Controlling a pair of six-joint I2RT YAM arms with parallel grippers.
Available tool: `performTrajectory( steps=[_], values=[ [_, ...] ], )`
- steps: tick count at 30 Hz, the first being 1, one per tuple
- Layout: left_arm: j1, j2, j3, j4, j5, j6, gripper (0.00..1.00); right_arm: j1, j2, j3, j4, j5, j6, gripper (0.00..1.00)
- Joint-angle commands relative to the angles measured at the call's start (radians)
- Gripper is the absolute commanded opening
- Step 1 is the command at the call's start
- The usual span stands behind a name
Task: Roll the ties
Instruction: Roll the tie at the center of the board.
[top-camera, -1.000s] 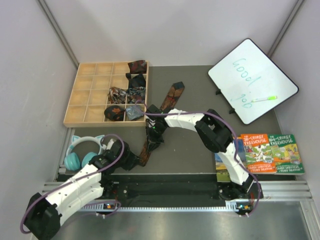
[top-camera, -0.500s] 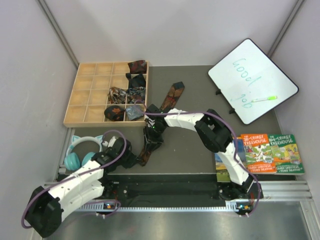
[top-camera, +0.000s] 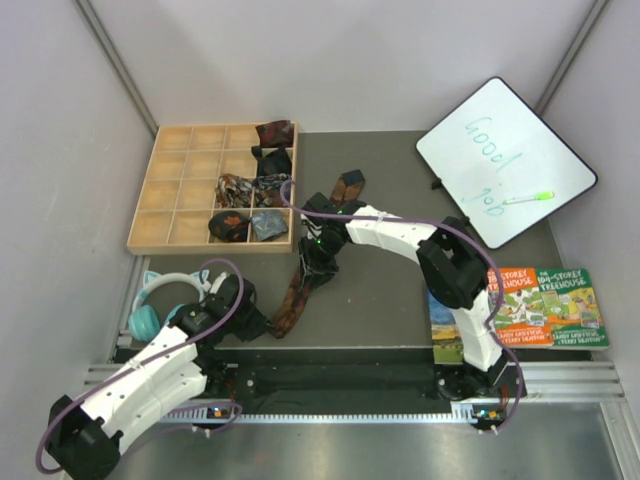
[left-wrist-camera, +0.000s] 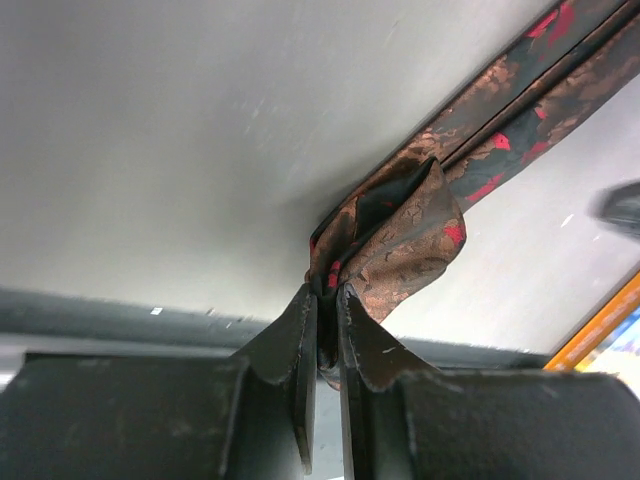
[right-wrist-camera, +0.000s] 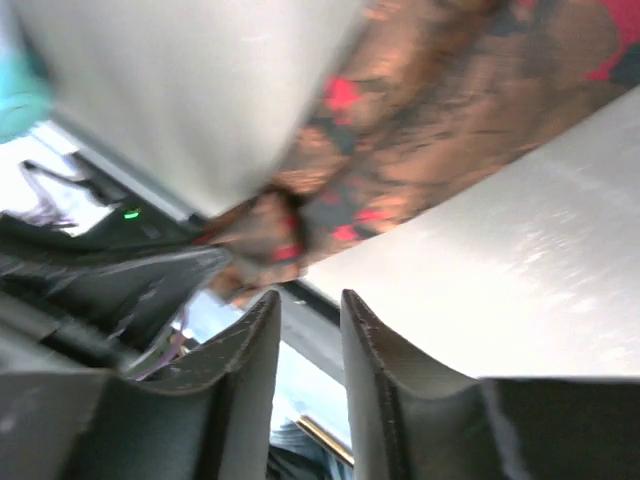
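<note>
Wooden tray (top-camera: 180, 165) holds rolled ties (top-camera: 275, 132), right-hand compartments; long tie (top-camera: 290, 300) outside.

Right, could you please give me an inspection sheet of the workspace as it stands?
Surface: dark grey mat, no spills seen.
Job's things: long tie lies diagonally on the mat; rolled ties sit in the wooden tray's compartments.
Clutter: teal headphones, books, whiteboard with a green marker.
Grippers: left gripper, jaws shut on the long tie's near end; right gripper, jaws open and empty above the tie's middle.
Cables: purple cables loop along both arms.
Surroundings: plain walls; nothing else seen.
</note>
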Motion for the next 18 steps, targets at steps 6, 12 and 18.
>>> performTrajectory(
  steps=[6,12,18],
  values=[
    [0.000,-0.011,0.104,-0.188,0.035,0.058,0.00,0.117,-0.111,0.008,0.158,0.025,0.081,0.16],
    [0.000,-0.023,0.141,-0.231,0.025,0.064,0.00,0.169,-0.030,0.011,0.201,0.029,0.119,0.04],
    [0.000,-0.025,0.178,-0.266,-0.015,0.074,0.00,0.187,0.008,-0.003,0.214,0.033,0.137,0.00]
  ],
)
